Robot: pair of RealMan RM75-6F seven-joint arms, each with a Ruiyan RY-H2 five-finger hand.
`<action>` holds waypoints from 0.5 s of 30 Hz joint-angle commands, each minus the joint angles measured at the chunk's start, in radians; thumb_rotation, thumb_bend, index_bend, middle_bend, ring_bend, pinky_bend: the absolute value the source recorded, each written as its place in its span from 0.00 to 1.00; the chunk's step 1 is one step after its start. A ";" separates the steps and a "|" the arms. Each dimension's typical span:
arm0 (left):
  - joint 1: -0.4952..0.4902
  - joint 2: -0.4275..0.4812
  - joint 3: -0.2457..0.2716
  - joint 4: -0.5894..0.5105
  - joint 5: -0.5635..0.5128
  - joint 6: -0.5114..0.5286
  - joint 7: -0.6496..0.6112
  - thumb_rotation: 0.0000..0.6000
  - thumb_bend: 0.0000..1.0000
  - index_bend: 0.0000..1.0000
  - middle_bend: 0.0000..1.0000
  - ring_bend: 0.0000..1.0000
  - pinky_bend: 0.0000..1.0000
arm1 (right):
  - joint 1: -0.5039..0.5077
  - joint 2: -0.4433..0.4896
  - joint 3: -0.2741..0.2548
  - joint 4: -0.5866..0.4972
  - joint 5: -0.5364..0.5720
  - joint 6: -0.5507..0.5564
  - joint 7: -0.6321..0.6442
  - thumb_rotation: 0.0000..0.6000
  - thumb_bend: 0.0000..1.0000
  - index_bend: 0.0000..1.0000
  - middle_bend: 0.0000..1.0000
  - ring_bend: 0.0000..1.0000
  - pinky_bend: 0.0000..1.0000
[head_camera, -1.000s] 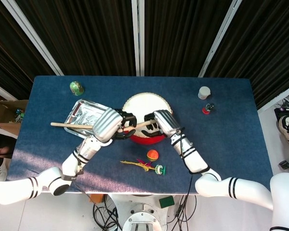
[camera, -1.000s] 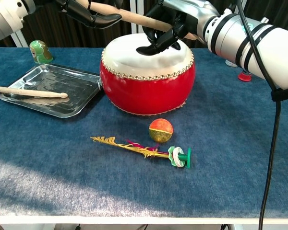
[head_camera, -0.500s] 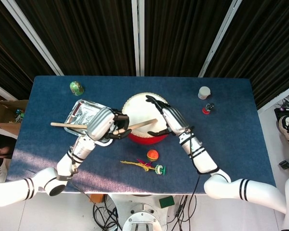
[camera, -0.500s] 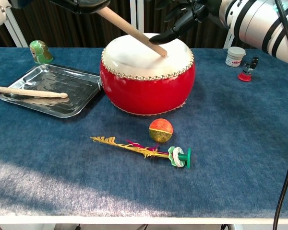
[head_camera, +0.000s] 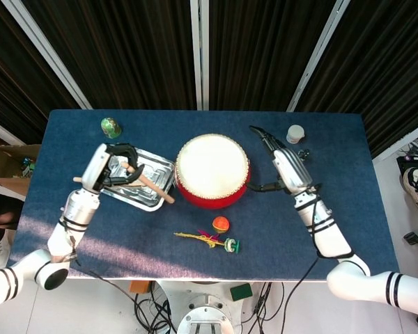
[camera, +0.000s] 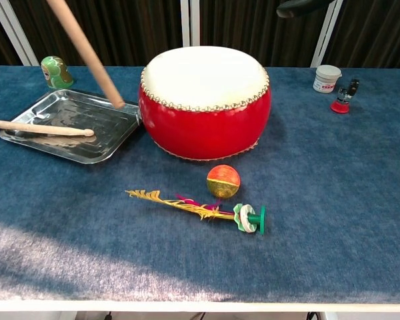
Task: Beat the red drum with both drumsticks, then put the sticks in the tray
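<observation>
Overhead, the left hand [head_camera: 110,167] hangs above the tray [head_camera: 162,166], its fingers wrapped around 1 drumstick [head_camera: 148,183] that slants down toward the gap between the tray and the red drum [head_camera: 212,170]. From the chest view, that stick's tip sits just above the tray's far-right corner, close to the drum's side. A 2nd drumstick [camera: 37,127] already lies in the tray, with its butt end poking out past the left rim. The right hand [head_camera: 285,163] is raised to the right of the drum, with its fingers stretched out straight and apart, holding nothing. On the blue table [camera: 333,200], in front of the drum, rest an orange ball [camera: 223,181] and a feathered toy [camera: 200,209].
</observation>
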 commanded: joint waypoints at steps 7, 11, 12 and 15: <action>0.075 0.078 -0.036 0.061 -0.244 -0.214 -0.336 1.00 0.48 0.69 0.80 0.74 0.74 | -0.070 0.079 -0.010 -0.053 -0.019 0.058 0.041 1.00 0.01 0.00 0.03 0.04 0.17; 0.047 -0.007 -0.070 0.137 -0.381 -0.319 -0.305 1.00 0.49 0.69 0.79 0.74 0.74 | -0.080 0.079 -0.018 -0.052 -0.026 0.062 0.053 1.00 0.01 0.00 0.03 0.03 0.16; 0.040 -0.027 -0.077 0.154 -0.406 -0.337 -0.291 1.00 0.49 0.69 0.79 0.74 0.74 | -0.081 0.078 -0.020 -0.050 -0.028 0.063 0.055 1.00 0.01 0.00 0.03 0.03 0.16; 0.017 -0.086 -0.094 0.212 -0.469 -0.384 -0.231 1.00 0.50 0.69 0.79 0.74 0.74 | -0.087 0.078 -0.022 -0.046 -0.028 0.065 0.062 1.00 0.01 0.00 0.02 0.02 0.15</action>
